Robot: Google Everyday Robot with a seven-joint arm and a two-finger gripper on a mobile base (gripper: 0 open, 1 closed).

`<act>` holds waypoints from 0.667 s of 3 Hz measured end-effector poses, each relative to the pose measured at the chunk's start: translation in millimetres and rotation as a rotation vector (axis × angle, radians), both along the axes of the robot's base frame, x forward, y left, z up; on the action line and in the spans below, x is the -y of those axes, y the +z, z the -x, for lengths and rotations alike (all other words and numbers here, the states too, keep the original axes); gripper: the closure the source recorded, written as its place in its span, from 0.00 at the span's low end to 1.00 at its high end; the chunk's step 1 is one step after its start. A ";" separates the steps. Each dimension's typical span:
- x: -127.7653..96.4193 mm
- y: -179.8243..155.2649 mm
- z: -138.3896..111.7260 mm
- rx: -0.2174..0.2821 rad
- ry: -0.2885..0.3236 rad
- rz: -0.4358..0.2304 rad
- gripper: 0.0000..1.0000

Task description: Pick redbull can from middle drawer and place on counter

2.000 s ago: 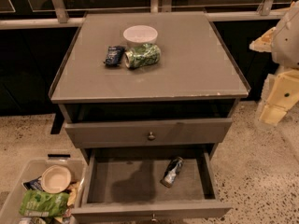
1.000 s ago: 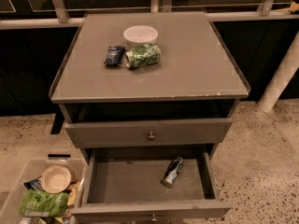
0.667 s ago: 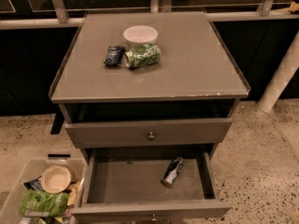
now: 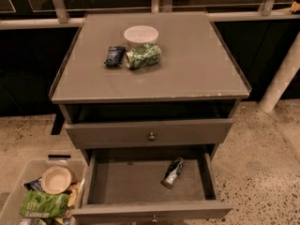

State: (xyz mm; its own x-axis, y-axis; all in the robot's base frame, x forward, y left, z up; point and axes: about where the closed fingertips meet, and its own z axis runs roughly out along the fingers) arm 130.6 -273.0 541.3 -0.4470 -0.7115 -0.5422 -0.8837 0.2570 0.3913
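Observation:
The redbull can (image 4: 173, 172) lies on its side inside the open middle drawer (image 4: 117, 184), toward the drawer's right half, its top pointing to the front left. Above it, the upper grey drawer (image 4: 150, 133) is shut. The counter (image 4: 197, 64) is the flat grey top of the cabinet, with a chipped front edge. My gripper is out of view; only a pale post slants down at the right edge.
On the counter sit a white bowl (image 4: 140, 35), a green patterned can (image 4: 143, 56) on its side and a small dark blue packet (image 4: 114, 56). A clear bin (image 4: 14, 196) with a bowl and a green bag stands on the floor at lower left.
The gripper and arm that showed at the right edge two seconds ago have withdrawn from view. The can and the drawer have not moved.

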 end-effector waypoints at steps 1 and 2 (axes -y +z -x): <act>0.3 -3.3 0.2 0.007 -0.002 0.008 0.00; -11.3 -8.6 -19.4 0.123 -0.039 0.015 0.00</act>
